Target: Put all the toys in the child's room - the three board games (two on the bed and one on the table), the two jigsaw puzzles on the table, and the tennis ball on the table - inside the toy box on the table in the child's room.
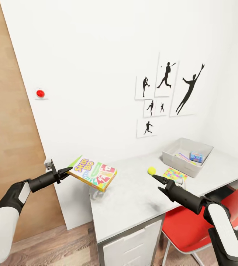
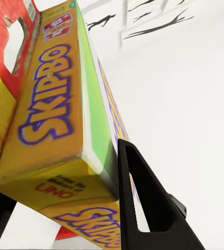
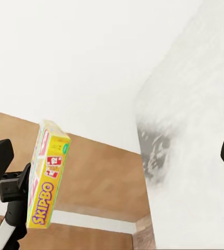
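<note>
While its jaws clamp one corner of a Skip-Bo board game [image 1: 93,173], the left gripper [image 1: 65,171] holds the box level in the air just off the far-left corner of the table [image 1: 133,199], with most of the box reaching out over the white top. The left wrist view shows a black finger [image 2: 143,203] pressed flat against the box's broad face, the printed edge running away from it. Opposite, the right gripper [image 1: 159,180] hovers low above the tabletop with nothing between its fingers; its jaws look spread wide in the right wrist view, where the fingertips sit at opposite edges and the held game [image 3: 47,179] hangs edge-on in the distance.

Just beyond the right gripper's tip lies the tennis ball [image 1: 151,170], and beside it one jigsaw puzzle [image 1: 175,174] rests flat, close to the toy box [image 1: 187,155]. That grey bin stands at the far right end of the table, against the wall, and already holds some flat, colourful items and a small blue one.

Carrying the game there calls for a long reach across the desk, or a hand-over to the right arm. A corner pinch on a wide flat box can let it swing, so a slow, level carry seems wise, passing above the ball and puzzle, then lowering inside the sloping walls before release.
</note>
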{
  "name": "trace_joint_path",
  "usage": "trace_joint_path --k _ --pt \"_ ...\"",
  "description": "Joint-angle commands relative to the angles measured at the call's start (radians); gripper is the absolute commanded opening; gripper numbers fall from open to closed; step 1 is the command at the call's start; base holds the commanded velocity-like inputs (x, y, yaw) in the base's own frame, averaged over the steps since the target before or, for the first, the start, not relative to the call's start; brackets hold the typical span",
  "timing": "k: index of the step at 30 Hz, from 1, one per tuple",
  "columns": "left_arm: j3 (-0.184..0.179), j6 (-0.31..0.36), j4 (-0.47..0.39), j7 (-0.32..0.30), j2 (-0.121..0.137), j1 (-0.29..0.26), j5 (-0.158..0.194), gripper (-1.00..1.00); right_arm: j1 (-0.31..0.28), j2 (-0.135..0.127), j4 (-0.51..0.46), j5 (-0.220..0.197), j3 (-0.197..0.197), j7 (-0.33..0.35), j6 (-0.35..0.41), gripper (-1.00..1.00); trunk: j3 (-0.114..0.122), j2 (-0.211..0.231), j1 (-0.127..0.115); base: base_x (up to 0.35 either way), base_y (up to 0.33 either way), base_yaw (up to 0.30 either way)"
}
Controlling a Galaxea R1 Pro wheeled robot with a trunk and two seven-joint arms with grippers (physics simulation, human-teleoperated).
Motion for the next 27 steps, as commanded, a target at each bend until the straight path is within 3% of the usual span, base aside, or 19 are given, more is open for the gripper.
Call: trace_joint_path --k 1,15,27 --pt "0.001 0.008 0.000 -0.002 0.000 -0.001 0.001 -1.00 -0.001 0.000 0.000 -0.002 -0.001 -0.002 0.005 1.00 0.002 0.006 -0.004 -0.172 0.030 -0.038" --pt "0.001 0.008 0.000 -0.003 0.017 -0.001 0.003 -1.00 -0.001 0.009 0.000 -0.002 0.008 -0.002 0.003 1.00 0.045 0.104 -0.058 -0.016 0.003 -0.013" --pt "0.000 0.007 0.000 -0.003 0.017 -0.001 0.003 -1.00 -0.001 0.007 0.001 -0.002 0.016 -0.002 -0.007 1.00 0.087 0.188 -0.104 0.000 0.000 -0.239"
